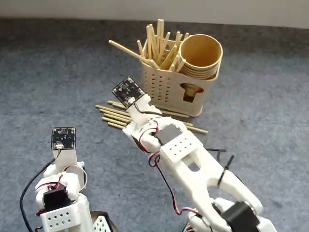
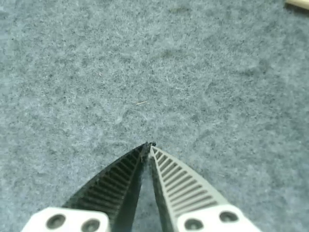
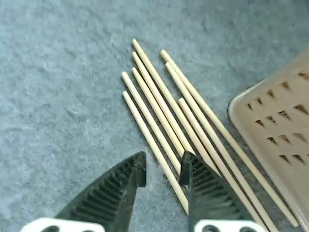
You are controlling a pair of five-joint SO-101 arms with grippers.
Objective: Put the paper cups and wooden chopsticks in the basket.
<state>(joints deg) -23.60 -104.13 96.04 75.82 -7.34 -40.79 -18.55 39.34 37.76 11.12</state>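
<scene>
Grey fuzzy desk (image 1: 58,72), basket (image 1: 164,89) at the back holding stacked paper cups (image 1: 200,55) plus a bunch of chopsticks (image 1: 157,43), loose chopsticks (image 3: 157,107) lying flat just in front of it, right jaws part open over those, left jaws pinched together, empty, over bare desk

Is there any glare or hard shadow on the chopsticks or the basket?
High view: even light, no glare on the basket. Right wrist view: the loose chopsticks throw only thin, soft shadows. Left wrist view: the grey mat is evenly lit.
</scene>
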